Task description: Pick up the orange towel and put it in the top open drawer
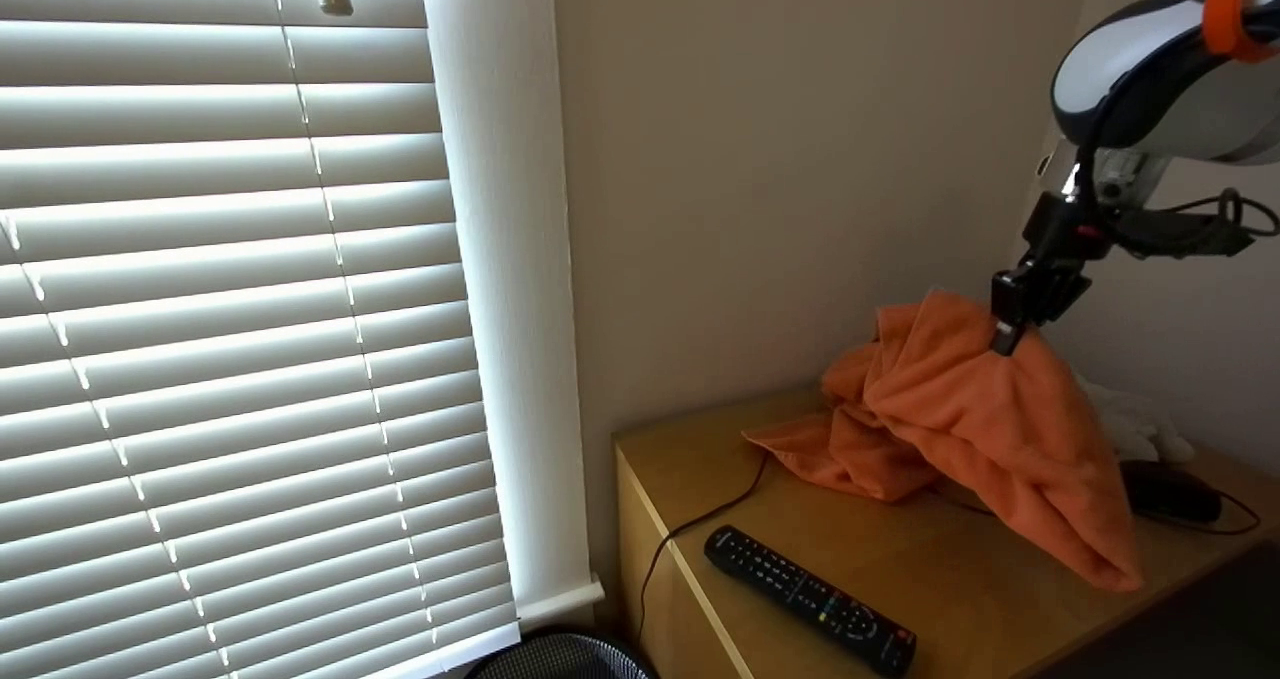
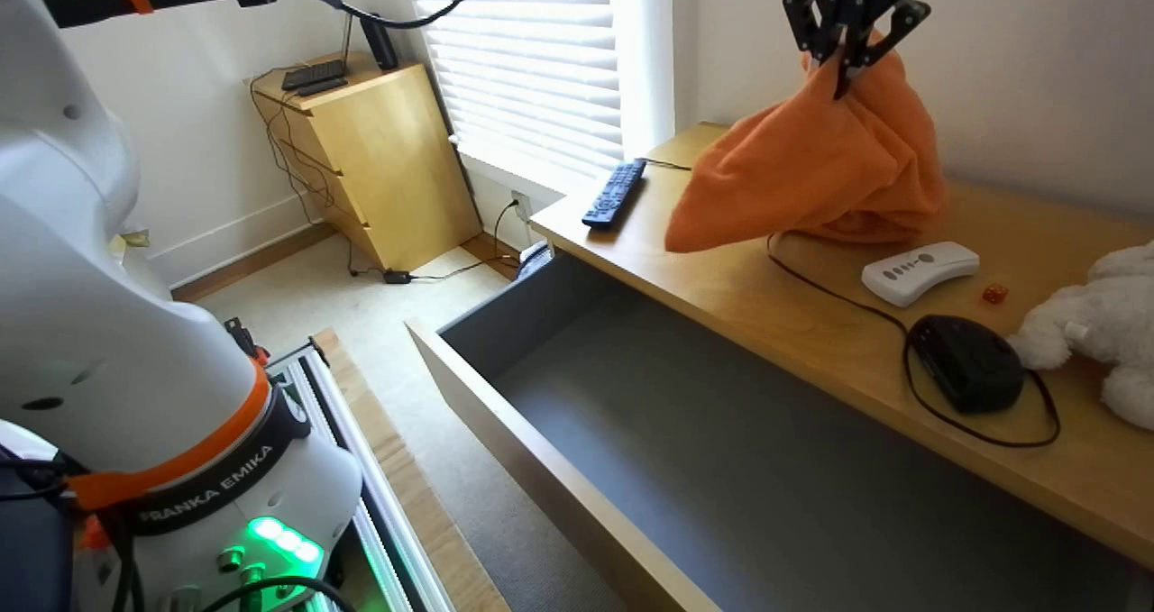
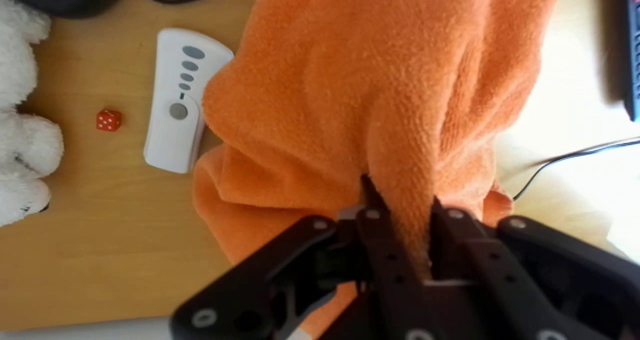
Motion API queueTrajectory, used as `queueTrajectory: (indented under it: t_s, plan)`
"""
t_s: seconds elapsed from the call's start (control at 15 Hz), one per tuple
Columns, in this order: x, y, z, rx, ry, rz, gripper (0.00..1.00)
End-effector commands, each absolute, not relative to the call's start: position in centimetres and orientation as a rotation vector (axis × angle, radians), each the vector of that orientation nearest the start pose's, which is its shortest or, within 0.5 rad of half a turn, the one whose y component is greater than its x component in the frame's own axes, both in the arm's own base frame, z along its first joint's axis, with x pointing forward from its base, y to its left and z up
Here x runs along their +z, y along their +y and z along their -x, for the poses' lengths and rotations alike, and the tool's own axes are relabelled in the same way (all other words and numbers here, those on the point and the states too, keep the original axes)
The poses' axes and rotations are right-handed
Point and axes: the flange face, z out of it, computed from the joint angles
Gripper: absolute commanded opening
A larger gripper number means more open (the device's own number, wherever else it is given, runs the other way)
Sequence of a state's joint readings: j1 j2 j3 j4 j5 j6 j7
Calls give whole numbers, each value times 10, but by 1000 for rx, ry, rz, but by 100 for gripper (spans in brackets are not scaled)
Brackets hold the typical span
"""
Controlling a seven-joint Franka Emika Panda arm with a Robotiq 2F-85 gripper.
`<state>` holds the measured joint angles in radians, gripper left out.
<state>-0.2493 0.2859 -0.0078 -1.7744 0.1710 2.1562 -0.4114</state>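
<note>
Black two-fingered Robotiq tool [image 2: 831, 73], clamped on a pinched ridge of a soft orange cloth towel [image 2: 802, 161]; ridge of fabric squeezed between both jaws in the wrist view. Towel: raised in part over a pale yellow-brown wooden surface [image 2: 739, 287], with lower folds [image 1: 855, 459] bunched on the wood in an exterior view and a pointed corner drooping near the front edge; contact of that corner with the wood impossible to tell. Situated outside a pulled-out, grey-lined drawer [image 2: 541, 463] with pale wooden front, open just below the surface. Also on the surface: one long black plastic remote [image 2: 616, 194] with rows of buttons, apart from the towel; one curved white plastic remote [image 2: 921, 272] with grey buttons, just beside the towel; one small red die [image 3: 108, 120] with white pips, between the white remote and one fluffy white plush toy [image 2: 1113, 315]; one rounded black plastic device [image 2: 965, 360], just beside the toy. Near the black remote's end of the surface: white slatted window blind [image 1: 230, 309], lowered. Farther off: pale wooden drawer unit [image 2: 397, 170].
</note>
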Motion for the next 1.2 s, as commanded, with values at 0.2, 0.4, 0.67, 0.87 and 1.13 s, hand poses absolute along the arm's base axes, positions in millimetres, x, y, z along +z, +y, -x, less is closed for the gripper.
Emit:
queueTrajectory:
  t_s: [0.2,0.4,0.67,0.87,1.13]
  plan:
    - [498,-154,-522,-308,-44,2995,4]
    - [536,-157,-478,-413,-5,2979,4]
    - [571,-163,-418,-448,138,2971,4]
    - [594,-174,-382,-512,305,2952,4]
    - [624,-188,-349,-672,585,2870,4]
